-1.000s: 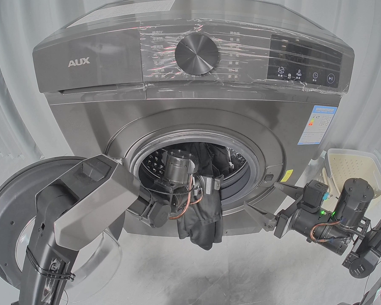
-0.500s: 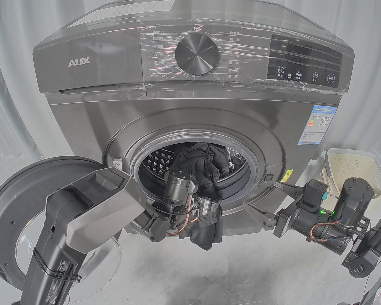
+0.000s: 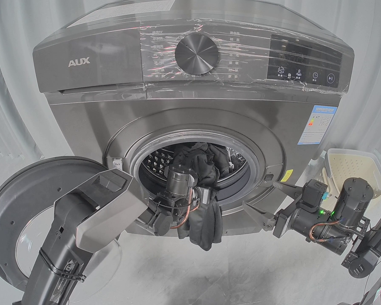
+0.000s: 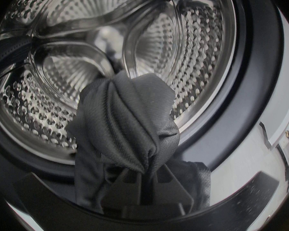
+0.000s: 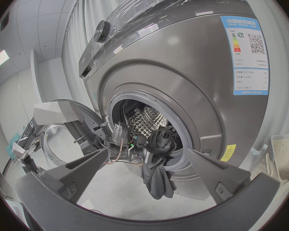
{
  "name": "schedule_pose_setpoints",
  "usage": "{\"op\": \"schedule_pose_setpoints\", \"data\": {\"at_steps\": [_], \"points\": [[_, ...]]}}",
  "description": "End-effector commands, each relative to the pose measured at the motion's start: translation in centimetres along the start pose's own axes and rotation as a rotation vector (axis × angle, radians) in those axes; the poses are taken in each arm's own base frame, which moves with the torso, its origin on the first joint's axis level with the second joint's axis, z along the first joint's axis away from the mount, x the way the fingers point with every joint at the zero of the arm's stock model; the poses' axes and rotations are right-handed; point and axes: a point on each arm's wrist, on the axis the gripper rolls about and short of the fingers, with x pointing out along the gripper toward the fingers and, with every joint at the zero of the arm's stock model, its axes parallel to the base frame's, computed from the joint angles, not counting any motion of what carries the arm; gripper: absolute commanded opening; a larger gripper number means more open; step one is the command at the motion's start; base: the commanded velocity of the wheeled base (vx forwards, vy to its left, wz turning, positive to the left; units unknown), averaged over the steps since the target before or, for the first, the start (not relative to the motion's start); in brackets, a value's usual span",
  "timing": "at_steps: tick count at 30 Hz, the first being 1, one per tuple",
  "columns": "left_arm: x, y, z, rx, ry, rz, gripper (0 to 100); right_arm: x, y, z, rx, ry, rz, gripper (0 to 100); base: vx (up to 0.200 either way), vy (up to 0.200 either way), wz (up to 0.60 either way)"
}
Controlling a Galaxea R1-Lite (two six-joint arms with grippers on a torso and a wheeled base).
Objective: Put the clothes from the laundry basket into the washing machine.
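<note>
Compared with half a second ago, the left gripper (image 4: 146,174) has moved down at the mouth of the washing machine (image 3: 190,106). The hanging tail of the black garment (image 3: 205,227) still falls about as wide as before. The gripper is clamped on the cloth. The garment's upper part is bunched inside the opening, and its tail drapes over the lower rim. Behind it the steel drum (image 4: 70,64) lies deep and open. The door (image 3: 12,208) stands swung wide on the left. The right gripper (image 3: 261,196) hangs with its jaws spread off the machine's lower right front, near the cream laundry basket (image 3: 352,166). The cloth is matte, dark and creased.
</note>
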Motion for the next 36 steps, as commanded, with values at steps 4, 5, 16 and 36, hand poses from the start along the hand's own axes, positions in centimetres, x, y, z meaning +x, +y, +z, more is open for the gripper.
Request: {"op": "schedule_pose_setpoints", "data": {"at_steps": [4,5,16,36], "points": [[2.8,1.7,2.7,-0.057,-0.234,0.114,0,0.0,0.1,0.0,0.0,-0.001,0.003,100,0.0,0.0,0.0],[3.2,1.9,3.2,-0.068,-0.264,0.119,0,0.0,0.1,0.0,-0.001,-0.002,0.005,100,0.0,0.0,0.0],[3.6,3.2,5.2,-0.1,-0.349,0.136,100,0.0,0.1,0.0,0.001,-0.002,0.007,100,0.0,0.0,0.0],[-3.7,-0.2,2.2,-0.031,-0.018,-0.044,100,-0.2,0.1,0.0,0.001,-0.012,0.01,100,0.0,0.0,0.0]]}}
